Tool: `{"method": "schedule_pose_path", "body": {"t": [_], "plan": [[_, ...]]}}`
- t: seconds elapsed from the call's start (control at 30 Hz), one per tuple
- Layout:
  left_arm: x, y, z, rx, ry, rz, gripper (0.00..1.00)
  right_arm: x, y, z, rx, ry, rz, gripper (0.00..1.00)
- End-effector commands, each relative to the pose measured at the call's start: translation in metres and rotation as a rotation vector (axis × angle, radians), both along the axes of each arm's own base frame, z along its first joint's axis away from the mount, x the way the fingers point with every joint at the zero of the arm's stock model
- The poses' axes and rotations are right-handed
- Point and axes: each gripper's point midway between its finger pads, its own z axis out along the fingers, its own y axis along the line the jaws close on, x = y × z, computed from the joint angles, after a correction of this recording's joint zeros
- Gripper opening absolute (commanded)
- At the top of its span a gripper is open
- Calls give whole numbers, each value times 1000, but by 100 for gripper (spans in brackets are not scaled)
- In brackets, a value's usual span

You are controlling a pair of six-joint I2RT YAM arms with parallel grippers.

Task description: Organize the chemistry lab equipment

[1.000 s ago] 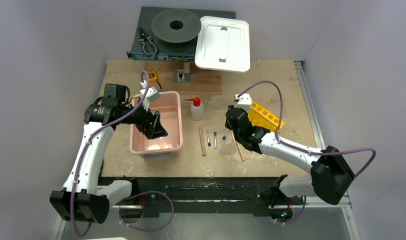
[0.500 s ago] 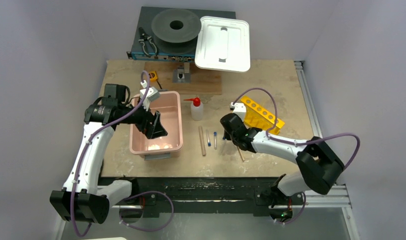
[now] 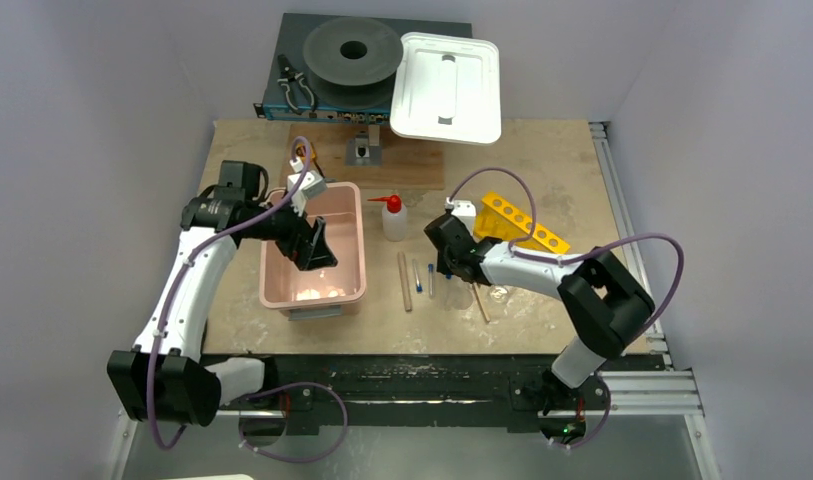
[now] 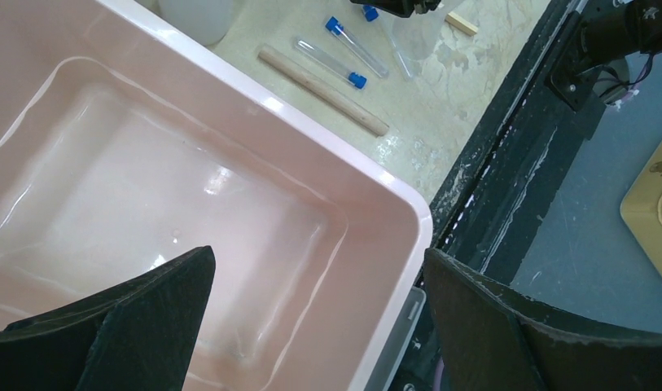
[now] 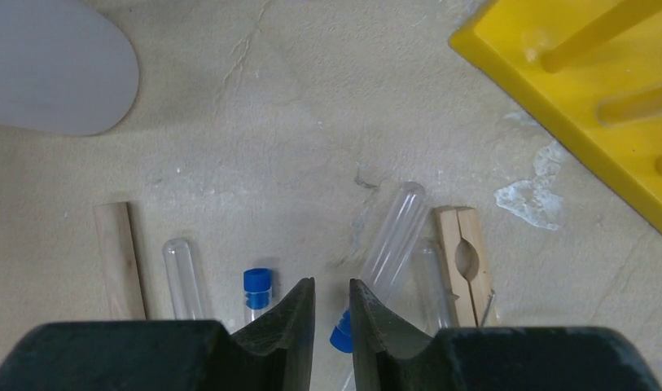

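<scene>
My right gripper (image 3: 449,266) (image 5: 332,283) is low over the thin tubes, jaws drawn close with a narrow gap. The blue cap of one clear tube (image 5: 388,244) lies in that gap against one finger, with table showing beside it. Two more blue-capped tubes (image 3: 424,277) and a wooden stick (image 3: 404,282) lie just left. A wooden clip (image 5: 464,261) lies right. The yellow holed rack (image 3: 522,225) sits behind, the white squeeze bottle (image 3: 394,220) far left of it. My left gripper (image 3: 312,250) (image 4: 319,252) hangs wide open and empty over the pink bin (image 3: 360,240).
A white lid (image 3: 447,85), a grey spool (image 3: 352,50) and black pliers (image 3: 297,88) lie on the back shelf. A yellow tape measure (image 3: 304,152) and a metal block (image 3: 364,150) on a wooden board sit behind the bin. The table's front edge is close below the tubes.
My right arm has swung left from beside the yellow rack to over the tubes, its jaws narrowing. The left arm shifted slightly farther back over the bin, still open.
</scene>
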Motion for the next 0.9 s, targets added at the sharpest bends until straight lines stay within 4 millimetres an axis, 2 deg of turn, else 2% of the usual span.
{"method": "schedule_pose_path", "body": {"t": [0.0, 0.23, 0.33, 0.47, 0.5, 0.6, 0.77, 0.87], "plan": [[16, 0, 5, 4, -75, -31, 100, 6, 9, 0, 5, 21, -2, 21], [24, -1, 7, -6, -83, -32, 100, 11, 21, -3, 23, 21, 33, 21], [27, -1, 8, -8, -90, -28, 100, 16, 30, 6, 45, 6, 66, 21], [30, 0, 9, -9, -93, -17, 100, 19, 32, 31, 71, -37, 84, 25], [31, 0, 9, -9, -94, -15, 100, 20, 29, 39, 72, -55, 80, 26], [33, 0, 8, -11, -86, -14, 100, 15, 13, 47, 55, -59, 50, 26], [33, -2, 6, -19, -75, -17, 100, -6, -20, 40, 22, -35, -7, 18], [33, -2, 5, -21, -71, -17, 100, -20, -31, 27, 14, -3, -17, 15]]}}
